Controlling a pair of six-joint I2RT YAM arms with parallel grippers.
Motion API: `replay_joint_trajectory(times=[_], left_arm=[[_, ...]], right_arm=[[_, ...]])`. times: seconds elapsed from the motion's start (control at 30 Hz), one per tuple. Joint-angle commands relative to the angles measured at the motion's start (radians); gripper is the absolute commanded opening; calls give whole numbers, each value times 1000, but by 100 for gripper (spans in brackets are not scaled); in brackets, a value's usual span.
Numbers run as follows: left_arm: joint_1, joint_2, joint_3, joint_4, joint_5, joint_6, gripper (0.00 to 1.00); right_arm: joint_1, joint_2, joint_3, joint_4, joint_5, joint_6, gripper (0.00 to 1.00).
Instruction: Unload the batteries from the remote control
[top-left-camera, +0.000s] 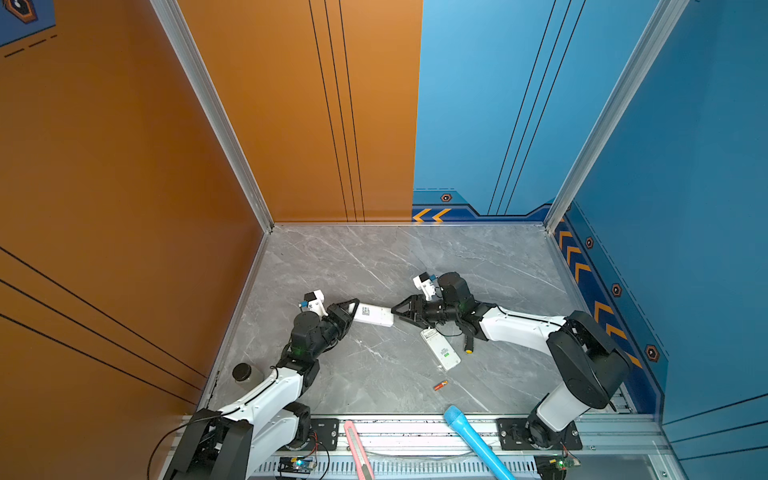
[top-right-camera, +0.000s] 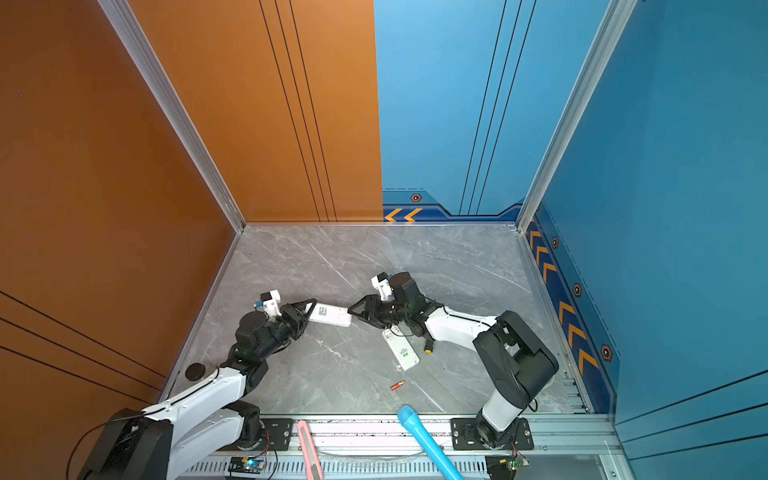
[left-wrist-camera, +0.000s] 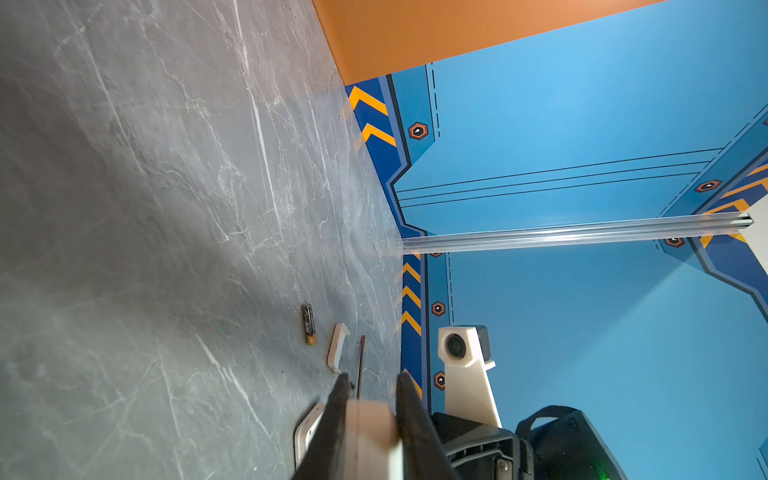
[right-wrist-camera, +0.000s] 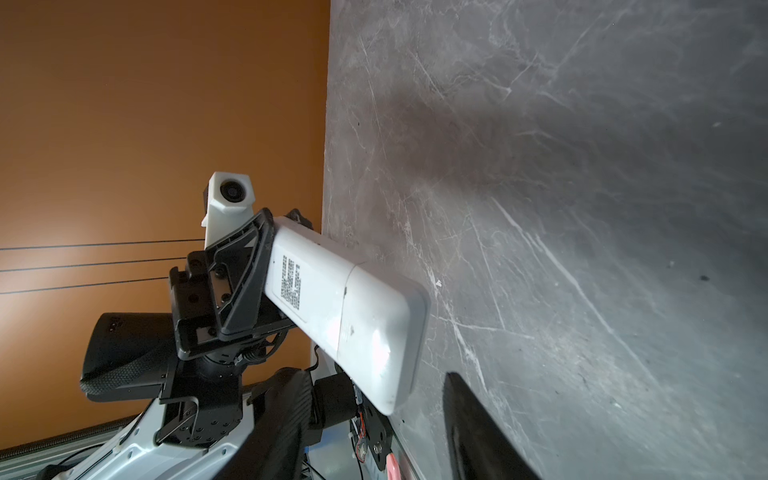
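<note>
Remote control (top-left-camera: 374, 316), 1 end inside left pincer (top-left-camera: 355, 314)

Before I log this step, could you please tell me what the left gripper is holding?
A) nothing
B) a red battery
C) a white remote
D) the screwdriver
C: the left gripper is shut on one end of the white remote, holding it off the table, as both top views show.

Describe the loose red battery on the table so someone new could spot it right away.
Look at the grey marble table, near the middle of its front edge. The red-orange battery lies alone there, far shorter than the white remote lying just behind it.
</note>
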Motion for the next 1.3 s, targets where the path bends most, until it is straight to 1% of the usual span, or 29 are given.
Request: replay_joint_trajectory(times=[0.0, 0.03, 0.4, 0.53, 0.63, 0.7, 0.93, 1.1, 1.27], left_arm=[[-12, -18, 16, 2, 7, 22, 0], [-13, -21, 16, 2, 7, 22, 0], [-35, -48, 3, 2, -12, 15, 0], [-38, -56, -4, 2, -19, 7, 0], [-38, -63, -7, 2, -26, 4, 0], [-37, -64, -5, 2, -29, 4, 0], [-37, -56, -4, -3, -25, 14, 0], [-40, -59, 7, -41, -20, 46, 0], [-49, -50, 18, -59, -21, 63, 0]], right_arm=[[7, 46, 23, 20, -4, -2, 54], [36, 52, 22, 33, -4, 4, 54], [49, 75, 19, 63, 5, 12, 52], [51, 84, 12, 88, 2, 24, 41], [51, 73, -4, 82, 1, 19, 31], [49, 59, -27, 86, 3, 21, 26], [49, 34, -45, 87, 3, 25, 19], [49, 8, -38, 78, 3, 30, 18], [55, 27, -6, 61, -21, 25, 18]])
